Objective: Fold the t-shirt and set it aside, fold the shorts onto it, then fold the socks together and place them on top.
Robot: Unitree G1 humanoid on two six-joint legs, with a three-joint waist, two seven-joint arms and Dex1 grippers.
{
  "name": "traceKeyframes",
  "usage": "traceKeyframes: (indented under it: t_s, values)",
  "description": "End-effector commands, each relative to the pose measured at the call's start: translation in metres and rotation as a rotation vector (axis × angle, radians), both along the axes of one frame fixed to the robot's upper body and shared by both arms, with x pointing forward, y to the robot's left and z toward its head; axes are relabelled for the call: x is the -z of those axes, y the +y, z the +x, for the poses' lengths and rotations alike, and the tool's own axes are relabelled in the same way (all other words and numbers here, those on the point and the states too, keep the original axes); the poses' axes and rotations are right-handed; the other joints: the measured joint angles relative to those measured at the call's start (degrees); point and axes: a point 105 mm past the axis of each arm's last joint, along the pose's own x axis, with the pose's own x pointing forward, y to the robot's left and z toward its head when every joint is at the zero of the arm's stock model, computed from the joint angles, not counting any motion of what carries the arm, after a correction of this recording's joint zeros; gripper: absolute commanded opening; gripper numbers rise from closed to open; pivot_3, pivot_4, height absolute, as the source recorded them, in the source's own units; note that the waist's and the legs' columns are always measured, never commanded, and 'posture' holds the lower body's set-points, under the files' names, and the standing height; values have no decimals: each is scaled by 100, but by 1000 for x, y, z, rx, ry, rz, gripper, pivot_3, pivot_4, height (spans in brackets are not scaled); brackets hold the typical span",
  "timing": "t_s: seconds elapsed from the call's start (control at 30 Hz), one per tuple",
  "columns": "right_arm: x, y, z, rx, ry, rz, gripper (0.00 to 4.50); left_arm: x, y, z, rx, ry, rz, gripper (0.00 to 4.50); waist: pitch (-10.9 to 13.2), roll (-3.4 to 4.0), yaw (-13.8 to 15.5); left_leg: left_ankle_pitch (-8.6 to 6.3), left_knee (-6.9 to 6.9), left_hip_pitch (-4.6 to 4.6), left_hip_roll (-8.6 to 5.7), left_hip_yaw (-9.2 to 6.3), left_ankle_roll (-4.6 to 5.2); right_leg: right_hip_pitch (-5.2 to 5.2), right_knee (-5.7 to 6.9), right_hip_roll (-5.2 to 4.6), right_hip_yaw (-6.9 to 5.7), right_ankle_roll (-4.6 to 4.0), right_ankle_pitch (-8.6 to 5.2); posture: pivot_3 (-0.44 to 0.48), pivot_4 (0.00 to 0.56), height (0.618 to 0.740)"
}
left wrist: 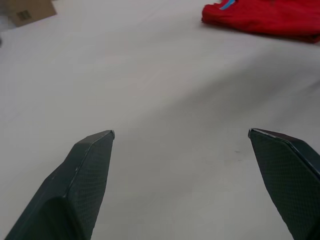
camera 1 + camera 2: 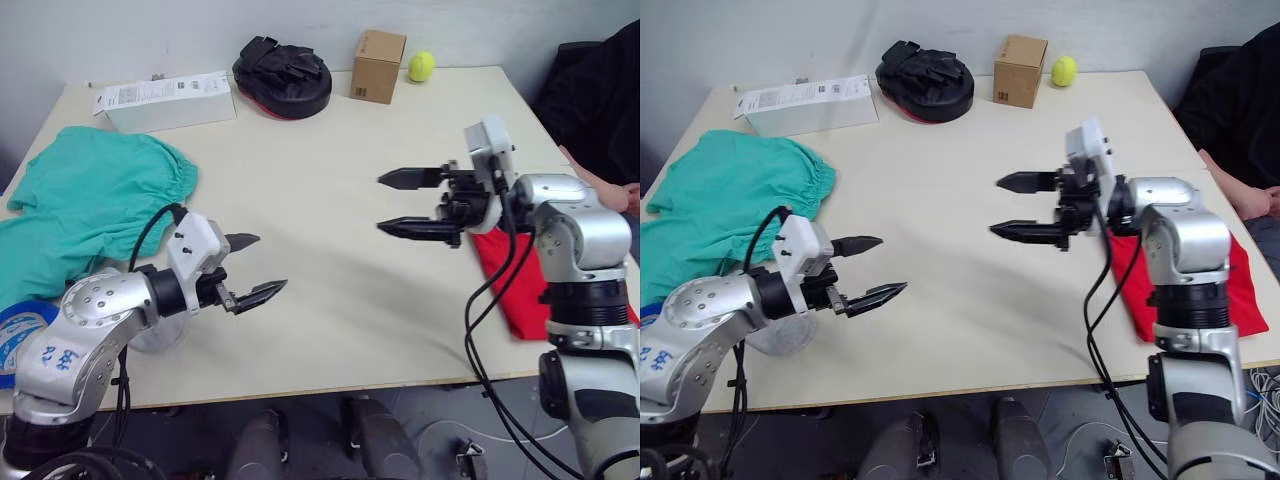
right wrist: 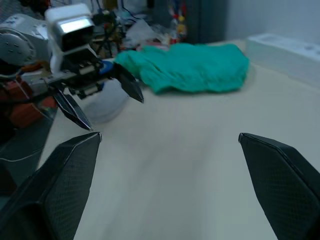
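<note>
Likely the shorts (image 2: 85, 205) come next: thin, limp and light, they will sag unless pinched at a hem or corner with both grippers. They lie crumpled, teal-green, at the table's (image 2: 330, 250) left side; the red t-shirt (image 2: 1185, 290) sits folded at the right edge. Left gripper (image 2: 250, 270) and right gripper (image 2: 400, 203) both hover spread, empty.
</note>
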Motion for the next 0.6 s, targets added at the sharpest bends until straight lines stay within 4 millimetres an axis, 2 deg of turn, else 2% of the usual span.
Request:
traceKeyframes:
  t_s: [0.03, 0.17, 0.27, 0.3, 0.37, 0.43, 0.6]
  values:
    - [6, 13, -9, -27, -69, 4, 4480, -9, 14, -9, -102, -55, 21, 4500, -9, -17, -1, -4, -1, 1, -1, 0, 7, 3, -5, -5, -3, 0, 0, 0, 150, 740]
    - [13, 20, -10, -44, -83, -7, 4480, -5, 37, -11, -241, -72, 62, 4500, -8, -19, -11, -8, -2, 4, -10, 4, 28, 4, -4, -18, -3, -2, 1, 0, 150, 740]
    - [16, 23, -9, -49, -95, -24, 4480, 3, 80, -7, -435, -93, 217, 4500, -10, -22, -17, -8, -8, 6, -6, -1, 27, 3, -4, -16, -10, -11, -3, 0, 150, 740]
    - [17, 24, -9, -52, -98, -28, 4480, 4, 89, -8, -466, -100, 254, 4500, -10, -22, -29, -8, -13, 9, -5, -4, 25, 3, -4, -16, -13, -17, -7, 0, 150, 740]
    - [18, 24, -8, -50, -98, -28, 4480, 2, 122, -1, -571, -133, 375, 4500, -10, -22, -33, -7, -24, 15, -3, -3, 20, 1, -1, -14, -13, -29, -13, 0, 150, 740]
    - [19, 24, -7, -41, -97, -25, 4480, 1, 145, 6, -597, -149, 502, 4500, -10, -22, -33, -3, -28, 14, 1, -11, 11, -3, 1, -13, -22, -41, -20, 0, 150, 740]
    - [21, 23, -5, -8, -104, -25, 4480, 13, 181, 19, -568, -138, 779, 4500, -10, -22, -33, -6, -45, 10, 2, -18, 3, -8, -7, -29, -35, -78, -38, 0, 150, 740]
